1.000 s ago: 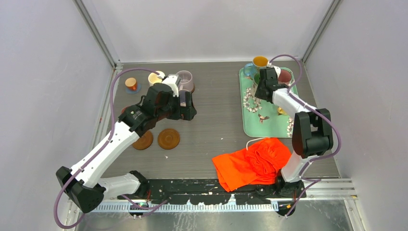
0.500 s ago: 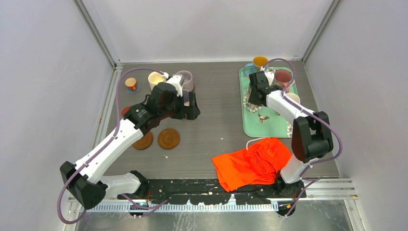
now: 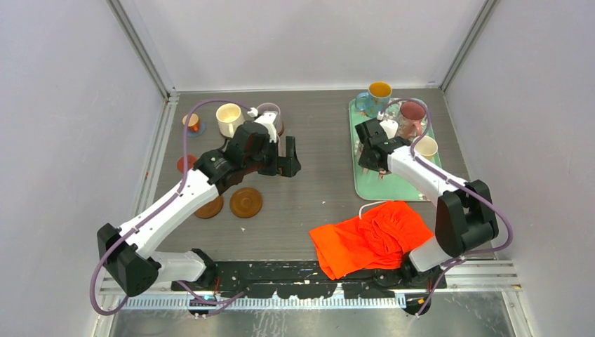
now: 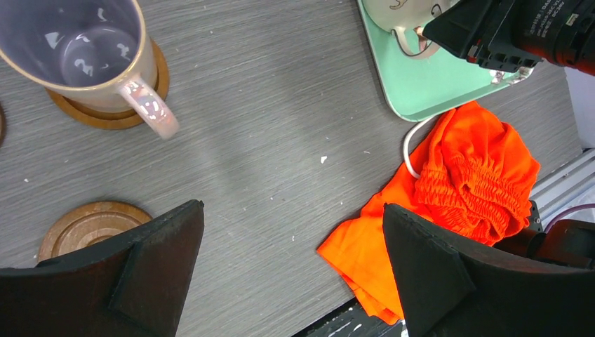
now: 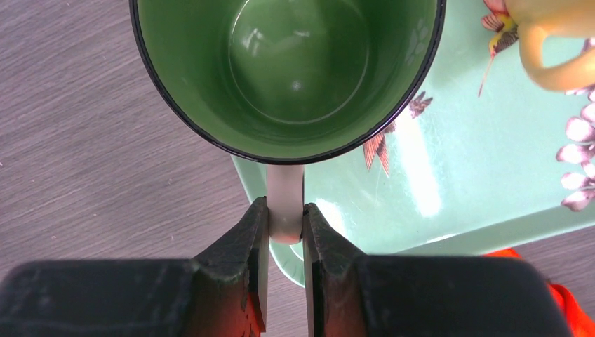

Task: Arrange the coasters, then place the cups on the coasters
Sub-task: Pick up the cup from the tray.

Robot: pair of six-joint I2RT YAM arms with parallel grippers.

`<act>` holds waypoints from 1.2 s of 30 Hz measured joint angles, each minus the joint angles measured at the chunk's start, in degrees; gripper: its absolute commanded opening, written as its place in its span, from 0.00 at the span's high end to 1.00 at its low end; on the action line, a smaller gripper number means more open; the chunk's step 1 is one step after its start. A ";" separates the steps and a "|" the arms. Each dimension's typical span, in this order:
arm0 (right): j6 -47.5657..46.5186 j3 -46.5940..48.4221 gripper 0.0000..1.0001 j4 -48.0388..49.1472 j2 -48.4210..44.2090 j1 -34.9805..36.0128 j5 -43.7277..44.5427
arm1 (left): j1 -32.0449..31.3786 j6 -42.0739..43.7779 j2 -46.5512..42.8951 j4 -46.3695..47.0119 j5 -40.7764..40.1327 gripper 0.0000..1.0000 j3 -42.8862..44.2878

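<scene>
Right gripper (image 5: 285, 223) is pinched tight on the green mug (image 5: 288, 70) by its handle, the mug held across the tray's (image 5: 449, 189) left rim. It's glazed and rigid, probably hefty. Hung from that slim handle it could swing, so gripping close to the body looks right. Left gripper (image 4: 293, 246) gapes wide, empty, left of the tray. Bare table lies that way, and a cloth (image 4: 463, 175) crowds the tray's near edge.

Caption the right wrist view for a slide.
Right gripper pinches the handle of the green mug over the teal tray's edge.
</scene>
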 measured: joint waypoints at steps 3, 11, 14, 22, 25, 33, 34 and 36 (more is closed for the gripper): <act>1.90 -1.51 0.92 -0.28 -1.20 1.03 1.55 | -0.68 -0.09 0.85 0.74 0.00 0.00 0.00; 7.93 -3.21 0.91 -1.51 -2.01 4.15 8.00 | -2.36 -0.24 2.91 1.46 -0.04 0.00 0.00; 9.46 -3.23 0.89 -1.49 -2.01 4.28 9.97 | -2.71 -0.24 2.95 1.49 -0.07 0.00 0.00; 11.32 -1.81 0.74 -1.79 -0.55 4.28 10.75 | -2.99 -0.24 2.95 1.49 -0.46 0.00 0.00; 11.52 -0.66 0.63 -1.51 0.92 4.26 10.54 | -3.17 -0.24 2.97 1.51 -0.46 0.00 -0.02; 11.21 -0.02 0.34 -1.29 -0.72 4.02 9.44 | -4.13 -1.03 4.31 2.56 -0.55 0.00 -0.33; 11.15 -0.02 0.30 -1.51 -1.44 4.02 9.38 | -4.39 -1.14 4.79 2.78 -0.63 0.00 -0.33; 10.93 0.00 0.23 -2.10 -3.56 4.02 9.35 | -5.07 -1.27 5.88 3.10 -0.98 0.00 -0.33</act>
